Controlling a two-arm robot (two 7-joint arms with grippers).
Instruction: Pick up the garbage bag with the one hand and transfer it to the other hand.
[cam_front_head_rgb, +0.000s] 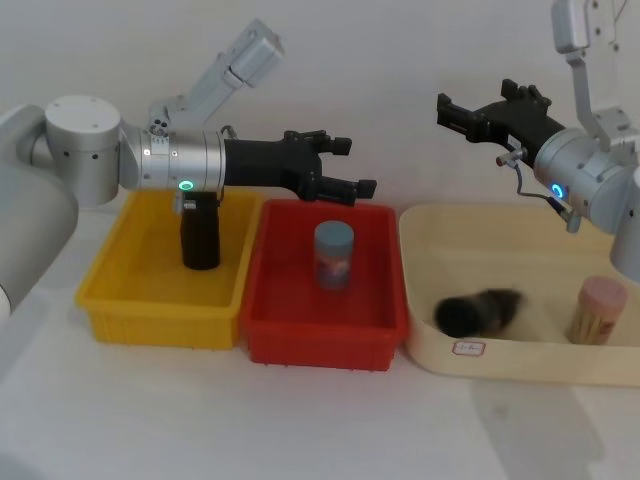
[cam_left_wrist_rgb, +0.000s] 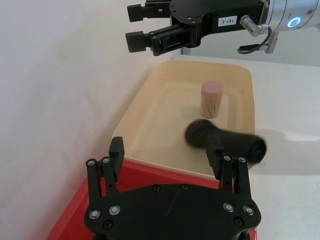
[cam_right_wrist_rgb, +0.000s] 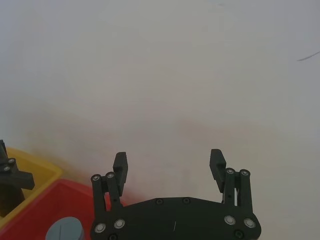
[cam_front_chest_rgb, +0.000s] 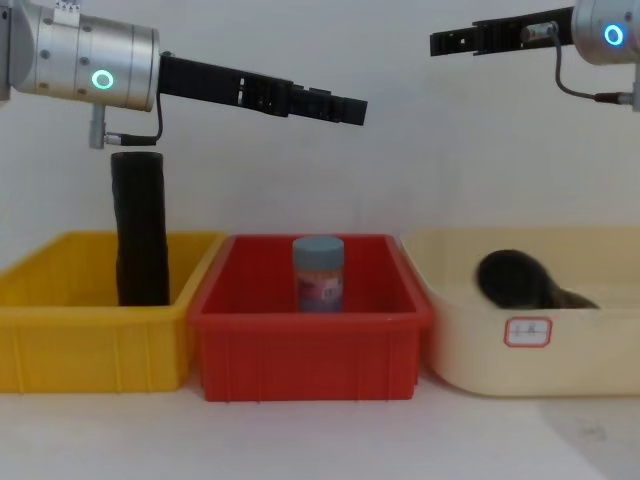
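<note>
— Since the garbage bag (cam_front_head_rgb: 480, 311) lies on its side in the cream tub (cam_front_head_rgb: 430, 335), beside a pink-lidded jar (cam_front_head_rgb: 599, 311), why do both arms hang so high?

— My guess: neither has started down. The left gripper (cam_front_head_rgb: 345, 166), on the green-ringed arm, hovers over the red bin (cam_front_head_rgb: 325, 345) with fingers spread and nothing between them. The right gripper (cam_front_head_rgb: 452, 112), blue-ringed, sits above the tub's far edge, fingers also apart and bare.

— And the tall black cylinder (cam_front_head_rgb: 200, 232)?

— Standing upright in the yellow bin (cam_front_head_rgb: 160, 320); a blue-capped can (cam_front_head_rgb: 334, 256) stands in the red one.

— The setting?

— Three containers side by side on a white table (cam_front_head_rgb: 300, 430), against a plain pale wall.
</note>
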